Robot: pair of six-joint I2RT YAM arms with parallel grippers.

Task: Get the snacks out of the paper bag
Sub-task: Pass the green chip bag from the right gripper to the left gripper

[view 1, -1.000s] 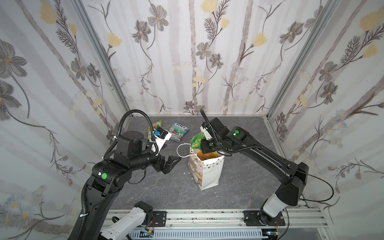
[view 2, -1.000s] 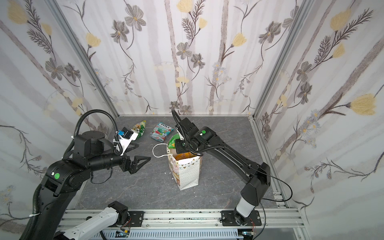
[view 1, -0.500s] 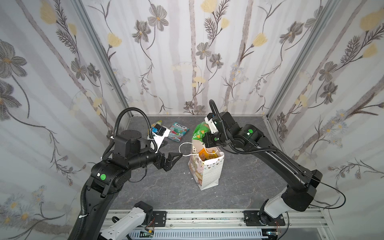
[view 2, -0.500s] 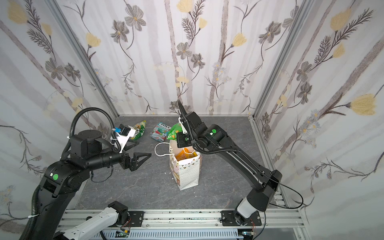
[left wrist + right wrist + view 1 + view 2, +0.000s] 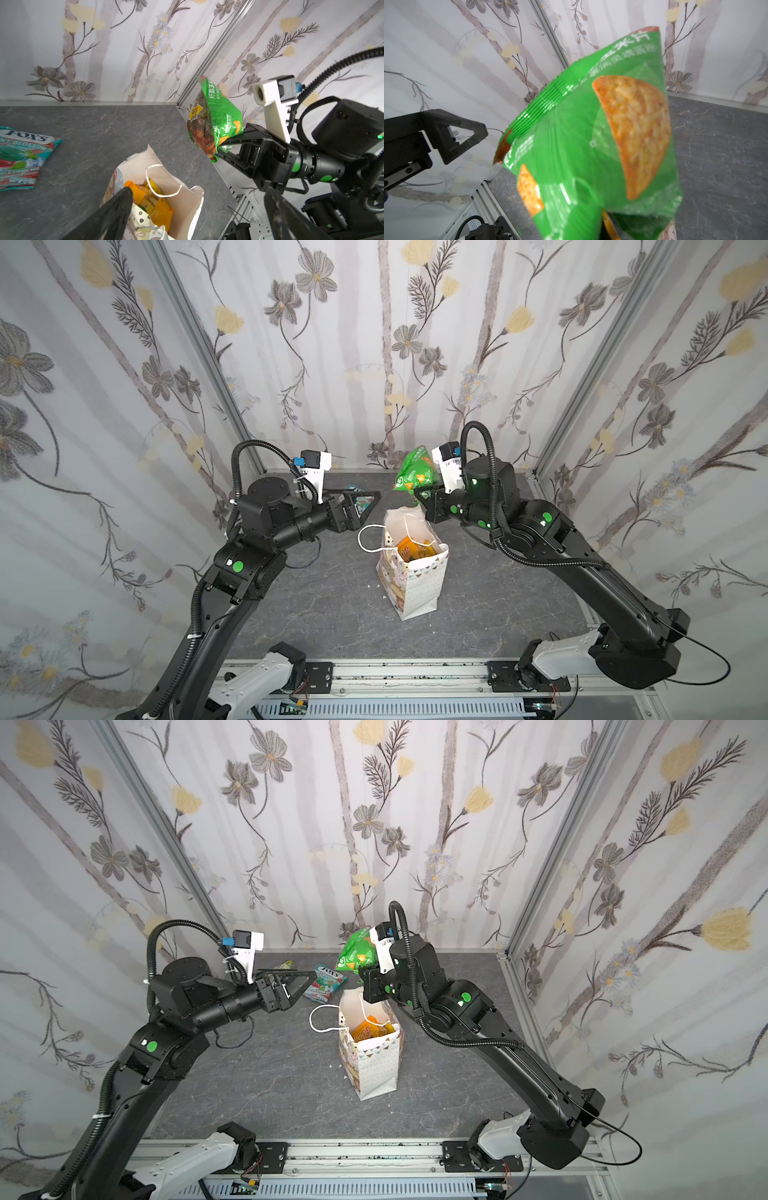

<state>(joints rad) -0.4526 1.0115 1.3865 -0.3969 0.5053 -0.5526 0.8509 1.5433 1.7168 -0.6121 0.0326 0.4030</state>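
Clamping the green chip packet [image 5: 415,472] by its bottom edge, the right end effector [image 5: 220,148] holds it aloft beyond the upright paper bag [image 5: 419,585] on the desk [image 5: 332,614], orange packets [image 5: 368,1029] inside. The left end effector [image 5: 301,988] gapes empty near the FOX'S packet [image 5: 326,982].

At desk [image 5: 324,614] centre, paper bag [image 5: 411,572] upright; FOX'S packet [image 5: 326,982] behind it, leftward; chip packet [image 5: 415,470] aloft behind bag; further packets [image 5: 409,549] inside.
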